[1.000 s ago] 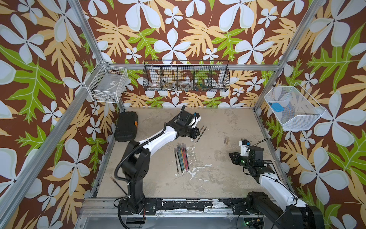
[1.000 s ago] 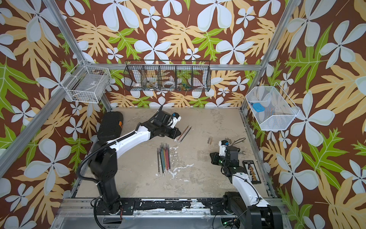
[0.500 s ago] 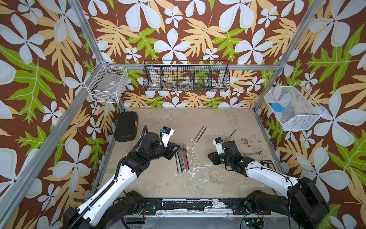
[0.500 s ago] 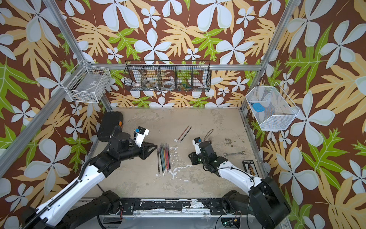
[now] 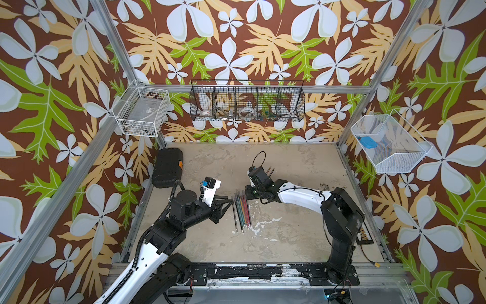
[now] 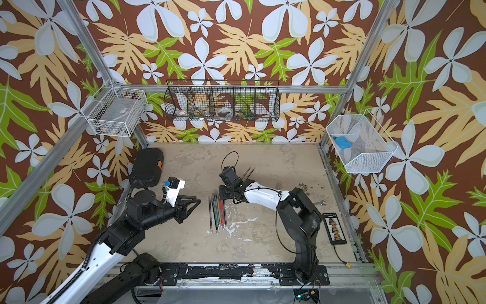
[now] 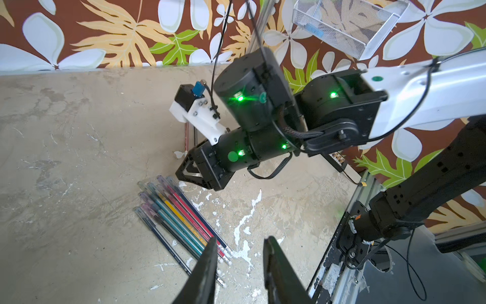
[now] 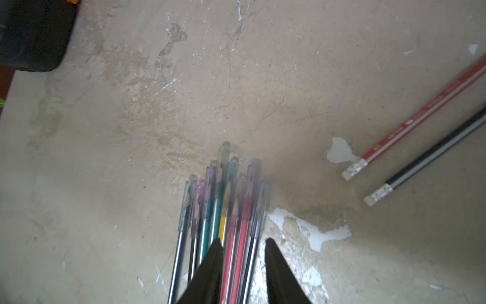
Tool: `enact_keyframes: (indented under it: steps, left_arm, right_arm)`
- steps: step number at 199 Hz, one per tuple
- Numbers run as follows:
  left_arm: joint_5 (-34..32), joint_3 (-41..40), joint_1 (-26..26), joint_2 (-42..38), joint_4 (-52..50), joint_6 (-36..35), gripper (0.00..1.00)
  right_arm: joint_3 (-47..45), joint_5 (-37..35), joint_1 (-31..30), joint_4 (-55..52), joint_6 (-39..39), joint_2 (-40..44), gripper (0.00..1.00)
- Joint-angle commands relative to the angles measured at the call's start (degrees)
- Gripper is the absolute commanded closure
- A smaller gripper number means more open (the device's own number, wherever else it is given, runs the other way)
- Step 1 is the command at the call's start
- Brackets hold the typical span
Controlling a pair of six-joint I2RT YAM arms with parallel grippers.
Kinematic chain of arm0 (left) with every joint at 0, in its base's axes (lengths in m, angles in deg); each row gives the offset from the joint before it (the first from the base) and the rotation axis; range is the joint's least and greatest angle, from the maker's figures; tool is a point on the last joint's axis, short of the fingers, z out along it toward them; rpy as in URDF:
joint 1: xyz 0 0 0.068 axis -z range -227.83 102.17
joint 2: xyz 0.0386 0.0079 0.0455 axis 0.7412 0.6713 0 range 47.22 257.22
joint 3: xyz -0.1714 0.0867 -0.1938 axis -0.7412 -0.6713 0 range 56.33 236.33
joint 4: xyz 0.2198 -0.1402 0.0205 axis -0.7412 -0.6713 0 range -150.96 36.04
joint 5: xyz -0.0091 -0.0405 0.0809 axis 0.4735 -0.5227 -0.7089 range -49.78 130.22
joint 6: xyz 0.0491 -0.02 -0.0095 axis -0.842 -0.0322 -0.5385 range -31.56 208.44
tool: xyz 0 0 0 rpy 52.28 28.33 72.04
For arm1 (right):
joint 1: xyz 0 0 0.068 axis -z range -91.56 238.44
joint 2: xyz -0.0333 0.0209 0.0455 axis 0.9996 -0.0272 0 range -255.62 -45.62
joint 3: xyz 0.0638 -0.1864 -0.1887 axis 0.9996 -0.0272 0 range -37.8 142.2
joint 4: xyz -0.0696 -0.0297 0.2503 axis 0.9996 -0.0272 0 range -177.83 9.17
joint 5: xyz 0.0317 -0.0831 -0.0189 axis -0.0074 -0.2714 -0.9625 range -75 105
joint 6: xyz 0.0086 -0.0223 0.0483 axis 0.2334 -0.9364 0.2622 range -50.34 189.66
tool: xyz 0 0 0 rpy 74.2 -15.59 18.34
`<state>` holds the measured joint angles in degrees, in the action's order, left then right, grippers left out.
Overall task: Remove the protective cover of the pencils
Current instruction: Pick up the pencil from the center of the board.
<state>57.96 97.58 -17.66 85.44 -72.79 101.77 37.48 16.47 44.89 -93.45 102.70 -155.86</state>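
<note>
On the worktop point(image 5: 289, 168), left hand point(image 7: 240, 239) and right hand point(image 8: 242, 240) hover half-spread by thin multicoloured clear-capped pencils point(image 5: 242, 213); sloppy pinch might scatter them.

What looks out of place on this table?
A red pencil and a dark pencil lie off by themselves, apart from the tidy bundle of pencils in the middle and farther back on the tabletop. White chipped patches mark the tabletop beside the bundle. Nothing looks spilled.
</note>
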Motion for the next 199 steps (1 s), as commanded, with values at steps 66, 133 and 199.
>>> enact_keyframes:
  steps: [66,133,199]
  left_arm:
    - [-5.21,0.76,-0.03,3.56,-0.88,-0.14,0.68]
    - [-4.97,0.41,-0.03,2.94,-0.77,-0.23,0.68]
    - [-5.34,0.48,-0.03,3.63,-0.97,-0.05,0.68]
  right_arm:
    - [14.44,-6.74,-0.23,-12.95,0.02,-11.77,0.69]
    - [14.21,-6.05,-0.48,-13.22,0.97,-13.07,0.71]
    - [12.26,-5.86,-0.48,-13.42,2.70,-12.65,0.77]
